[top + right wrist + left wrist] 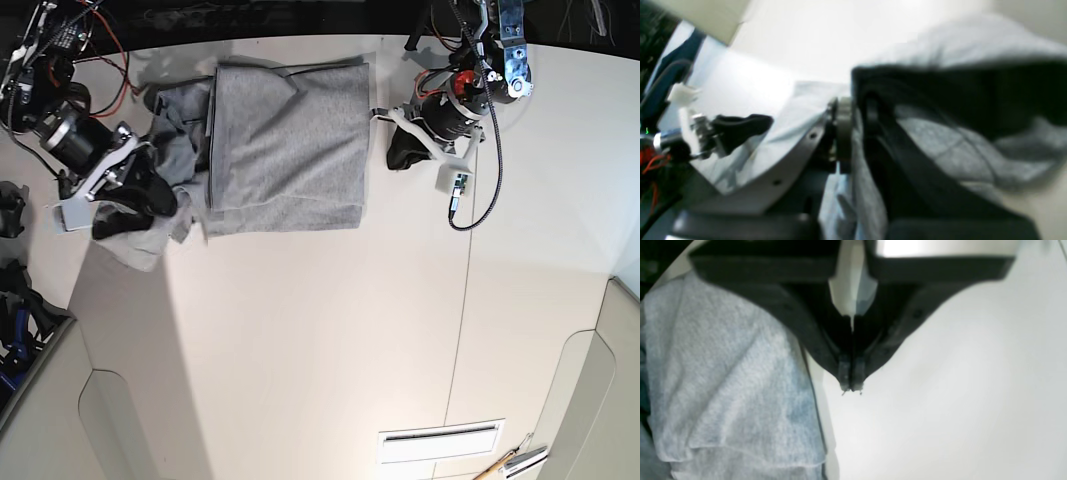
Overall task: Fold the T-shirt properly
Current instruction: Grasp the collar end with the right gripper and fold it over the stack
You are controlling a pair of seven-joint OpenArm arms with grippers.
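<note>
The light grey T-shirt (285,140) lies at the far middle of the white table (330,330), its body folded into a rough rectangle with the plain side up. A bunched part of the T-shirt (940,146) trails toward the table's left edge. There my right gripper (153,198) is shut on the cloth, which drapes over its black fingers (893,156). My left gripper (850,386) is shut with nothing between its tips, just off the T-shirt (723,390). In the base view my left gripper (392,157) sits beside the shirt's right edge.
A black cable (475,195) loops from the left arm over the table. A vent slot (440,440) and some tools (515,465) lie at the near right. Dark gear (15,330) sits beyond the table's left edge.
</note>
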